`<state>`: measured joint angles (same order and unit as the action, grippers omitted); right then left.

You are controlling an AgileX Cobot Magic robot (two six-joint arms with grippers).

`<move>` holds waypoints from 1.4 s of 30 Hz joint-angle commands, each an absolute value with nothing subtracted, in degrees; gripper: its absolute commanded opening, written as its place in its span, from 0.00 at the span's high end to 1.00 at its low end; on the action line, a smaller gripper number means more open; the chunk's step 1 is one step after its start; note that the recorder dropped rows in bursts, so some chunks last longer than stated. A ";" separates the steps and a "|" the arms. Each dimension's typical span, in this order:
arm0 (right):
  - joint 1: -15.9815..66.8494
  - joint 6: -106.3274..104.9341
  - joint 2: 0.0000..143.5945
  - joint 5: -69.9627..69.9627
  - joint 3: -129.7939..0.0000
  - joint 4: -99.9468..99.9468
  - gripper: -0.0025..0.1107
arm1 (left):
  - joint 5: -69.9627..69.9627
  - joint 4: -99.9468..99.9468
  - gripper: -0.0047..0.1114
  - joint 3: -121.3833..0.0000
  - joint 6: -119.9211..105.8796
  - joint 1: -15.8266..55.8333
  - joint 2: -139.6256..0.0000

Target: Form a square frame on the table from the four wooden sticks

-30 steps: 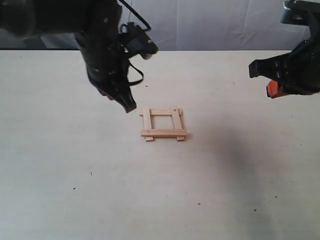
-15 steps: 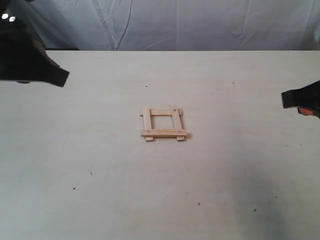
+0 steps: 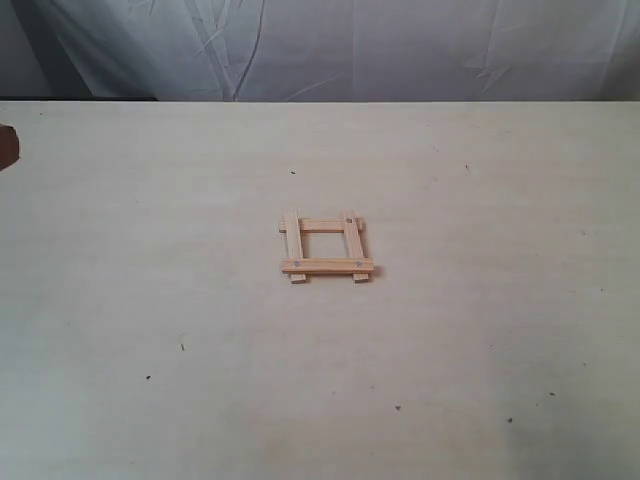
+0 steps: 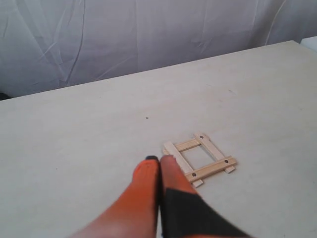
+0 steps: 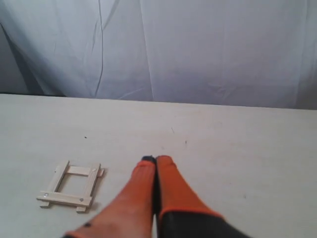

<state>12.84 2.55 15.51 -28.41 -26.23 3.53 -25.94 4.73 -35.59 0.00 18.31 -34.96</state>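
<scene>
The four wooden sticks lie as a small square frame [image 3: 326, 247] near the middle of the table [image 3: 480, 340], ends overlapping, dark dots at some corners. The same frame [image 4: 198, 158] shows in the left wrist view just past my left gripper [image 4: 159, 159], whose orange fingers are pressed together and hold nothing. In the right wrist view the frame [image 5: 71, 185] lies off to one side of my right gripper [image 5: 156, 159], which is also shut and empty. Neither gripper touches the sticks. In the exterior view only a dark sliver [image 3: 6, 146] shows at the left edge.
A white cloth backdrop [image 3: 330, 45] hangs behind the table's far edge. A few tiny dark specks [image 3: 182, 347] dot the tabletop.
Both arms have drawn back out of the exterior view, the left one to the left and the right one to the right. The stick frame has stayed in place.
</scene>
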 commanded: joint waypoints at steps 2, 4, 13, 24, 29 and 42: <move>12.65 1.96 9.74 -26.67 -25.29 2.98 0.98 | -25.17 5.50 0.96 -35.23 0.00 18.26 -33.47; 12.65 1.96 8.83 -26.41 -25.29 2.98 0.98 | -25.17 5.50 0.96 -35.23 0.00 18.26 -33.47; 12.65 1.96 8.01 -26.29 -25.29 3.09 0.98 | -25.17 5.50 0.96 -35.23 0.00 18.26 -33.47; 6.25 1.96 4.00 -25.98 -17.03 2.88 0.98 | -25.17 5.26 0.96 -35.23 0.00 18.26 -33.46; 1.92 2.07 0.00 -25.88 -9.38 2.88 0.98 | -25.17 5.26 0.96 -35.23 0.00 18.26 -33.46; -1.67 2.29 0.00 -21.97 0.00 3.01 0.98 | -25.17 5.26 0.96 -35.23 0.00 18.26 -33.46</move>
<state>-1.35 2.43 0.36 -23.76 -0.44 3.30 -25.94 5.13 -35.53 0.00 18.31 -33.74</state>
